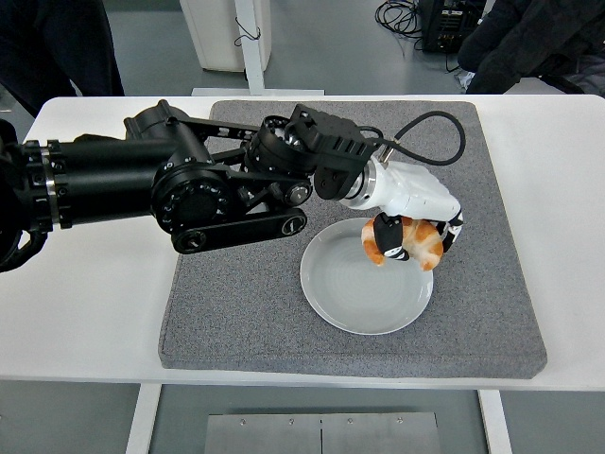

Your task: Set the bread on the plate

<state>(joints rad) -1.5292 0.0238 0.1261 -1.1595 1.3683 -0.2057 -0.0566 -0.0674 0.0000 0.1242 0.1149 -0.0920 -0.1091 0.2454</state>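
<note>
The bread (408, 245), a golden-brown croissant-shaped roll, hangs in my left hand (406, 236), whose black fingers are curled around it under a white palm. It is held over the upper right part of the pale green plate (354, 293), which lies on the grey mat (236, 303). I cannot tell whether the bread touches the plate. My left arm reaches in from the left edge across the mat. My right arm is out of view.
The grey mat covers the middle of the white table (85, 284). A black cable (430, 128) loops above the hand's wrist. People in dark clothes stand at the top left (57, 47) and top right (539, 38).
</note>
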